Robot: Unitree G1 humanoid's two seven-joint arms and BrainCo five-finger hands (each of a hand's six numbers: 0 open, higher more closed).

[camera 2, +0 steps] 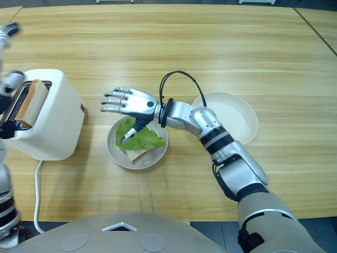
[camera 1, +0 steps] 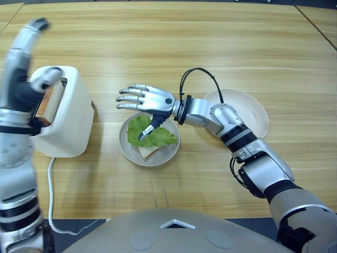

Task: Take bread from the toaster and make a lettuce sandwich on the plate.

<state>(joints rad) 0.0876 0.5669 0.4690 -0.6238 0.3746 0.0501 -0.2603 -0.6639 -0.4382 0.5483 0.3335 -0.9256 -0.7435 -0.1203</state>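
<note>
A white toaster (camera 1: pixel 68 118) stands at the table's left with a bread slice (camera 1: pixel 46 104) sticking up from its slot. My left hand (camera 1: pixel 23 79) is at the toaster's top beside that slice, one finger stretched upward and the thumb held in the air left of the slice. In the middle sits a small grey plate (camera 1: pixel 125 147) holding a bread slice (camera 1: pixel 155 153) with green lettuce (camera 1: pixel 155 137) on top. My right hand (camera 1: pixel 147 99) hovers over the plate's far edge, fingers spread flat toward the toaster, thumb pointing down onto the lettuce.
A second, empty cream plate (camera 1: pixel 250 108) lies right of the sandwich plate, partly behind my right forearm. The toaster's white cord (camera 1: pixel 51 200) runs down to the near table edge. Bare wooden table stretches across the far side.
</note>
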